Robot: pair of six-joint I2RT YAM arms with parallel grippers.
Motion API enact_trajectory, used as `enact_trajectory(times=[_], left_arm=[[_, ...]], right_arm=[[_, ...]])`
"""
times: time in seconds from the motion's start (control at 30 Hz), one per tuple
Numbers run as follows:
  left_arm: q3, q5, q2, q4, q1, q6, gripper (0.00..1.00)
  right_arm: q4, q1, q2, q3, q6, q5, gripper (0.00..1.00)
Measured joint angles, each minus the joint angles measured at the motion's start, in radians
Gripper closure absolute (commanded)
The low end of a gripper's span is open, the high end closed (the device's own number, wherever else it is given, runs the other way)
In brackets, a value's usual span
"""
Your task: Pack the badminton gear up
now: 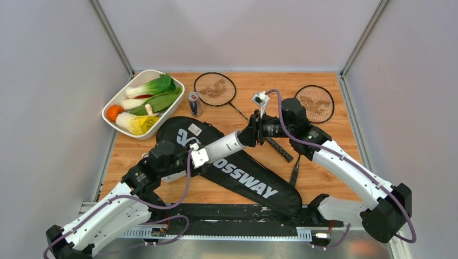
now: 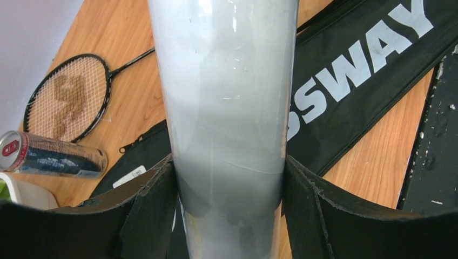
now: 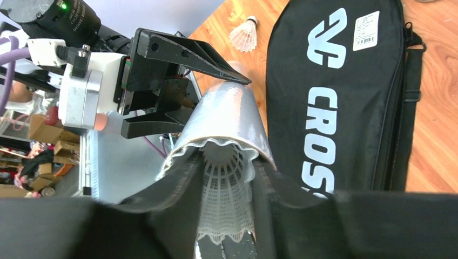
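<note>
The white tube (image 1: 226, 145) is held at a slant above the black CROSSWAY bag (image 1: 254, 183), with my left gripper (image 1: 201, 156) (image 2: 229, 167) shut round its near end. At the tube's mouth (image 3: 224, 116), my right gripper (image 1: 249, 135) (image 3: 226, 178) has both fingers against the mesh skirt of a white shuttlecock (image 3: 227, 199). The shuttlecock's head sits inside the scalloped rim. Another shuttlecock (image 3: 244, 35) lies on the table beside the bag (image 3: 335, 91). Two dark rackets (image 1: 215, 89) (image 1: 314, 103) lie at the back of the table.
A blue-silver can (image 1: 194, 103) stands between the near racket and a white tray (image 1: 162, 116) of vegetables at the back left. Grey walls close in both sides and the back. A black rail (image 1: 243, 213) runs along the near edge.
</note>
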Motion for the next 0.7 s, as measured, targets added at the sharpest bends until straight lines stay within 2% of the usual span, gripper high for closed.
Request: enact_trajectory(times=[0.03,0.07,0.1,0.2,0.37,0.7], left_arm=[[0.0,0.003,-0.002,0.004,0.0,0.0,1.0],[0.0,0.006,-0.002,0.007,-0.001,0.0,1.0],[0.0,0.01,-0.003,0.011,-0.001,0.0,1.0],[0.0,0.013,-0.003,0.031,-0.001,0.0,1.0],[0.0,0.015,-0.007,0.045,-0.001,0.0,1.0],[0.0,0.022,-0.012,0.046,-0.001,0.0,1.0]], right_arm=[[0.005,0.003,0.0,-0.002,0.004,0.001,0.77],[0.008,0.003,-0.002,-0.003,0.007,0.004,0.77],[0.01,0.003,-0.006,-0.005,0.012,0.009,0.73],[0.009,0.003,-0.035,-0.005,0.023,0.036,0.49],[-0.003,0.003,-0.117,-0.004,0.024,0.085,0.38],[-0.074,0.003,-0.147,0.025,-0.005,0.14,0.36]])
